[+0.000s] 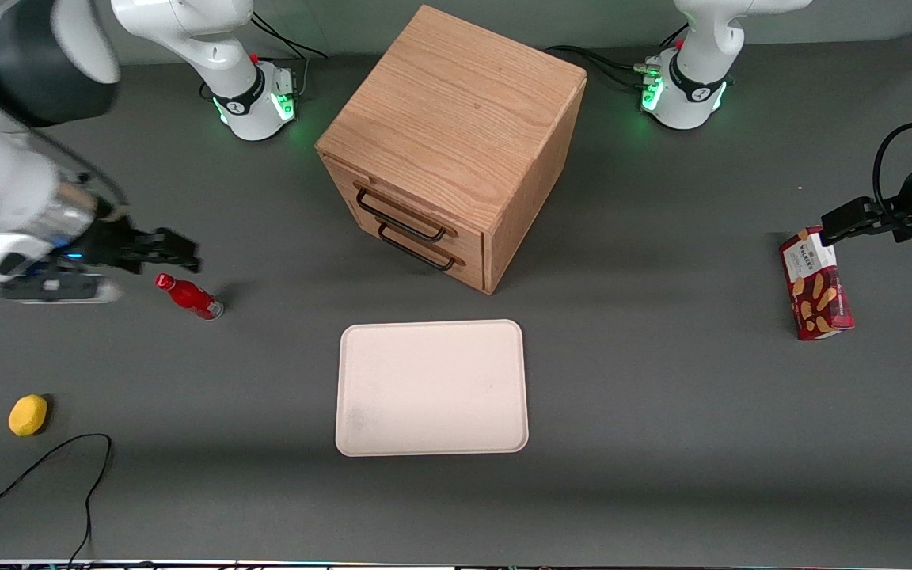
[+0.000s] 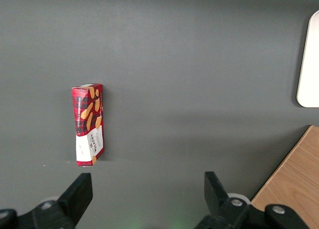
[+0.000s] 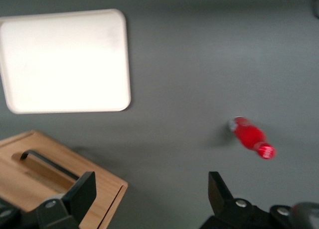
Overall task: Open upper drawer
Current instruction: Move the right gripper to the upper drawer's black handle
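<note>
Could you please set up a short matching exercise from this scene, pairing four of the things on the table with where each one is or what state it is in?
Things:
1. shallow light oak upper drawer with a black bar handle
2. small red bottle
3. flat cream rectangular tray
4. right arm's black two-finger gripper

States:
A. bare, nearer the front camera than the wooden cabinet
B. shut, flush with the cabinet front
C. open, hanging high above the table, holding nothing
D. standing upright on the grey table

Pairs: 1-B, 2-D, 3-A, 4-C
</note>
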`<state>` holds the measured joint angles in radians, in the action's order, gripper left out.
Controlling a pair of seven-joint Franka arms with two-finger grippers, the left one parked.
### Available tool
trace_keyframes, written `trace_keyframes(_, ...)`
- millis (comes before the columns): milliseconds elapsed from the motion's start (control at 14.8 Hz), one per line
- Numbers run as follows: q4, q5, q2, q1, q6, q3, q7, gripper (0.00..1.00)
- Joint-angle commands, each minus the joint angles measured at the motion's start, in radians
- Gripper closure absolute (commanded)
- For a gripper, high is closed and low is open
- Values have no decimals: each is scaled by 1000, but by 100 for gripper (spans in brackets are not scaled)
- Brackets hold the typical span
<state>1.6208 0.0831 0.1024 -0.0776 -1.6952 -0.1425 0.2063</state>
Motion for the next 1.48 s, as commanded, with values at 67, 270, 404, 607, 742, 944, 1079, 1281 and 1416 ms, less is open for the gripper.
trace_keyframes(67, -30, 15, 23, -4, -9, -130, -57, 0)
trace_keyframes(270, -35, 23, 40, -5, -9, -192, -449, 0)
trace_keyframes(404, -32, 24, 65, -7, -9, -258, -496, 0)
trace_keyframes(607, -30, 21, 124, -24, -11, -336, -501, 0)
trace_keyframes(742, -24, 23, 148, -25, -11, -362, -501, 0)
trace_keyframes(944, -21, 23, 187, -39, -17, -373, -499, 0)
trace_keyframes(1079, -7, 24, 204, -47, -49, -378, -498, 0)
trace_keyframes(1281, 33, 24, 227, -54, -121, -378, -498, 0)
trace_keyframes(1416, 51, 23, 241, -62, -156, -378, -496, 0)
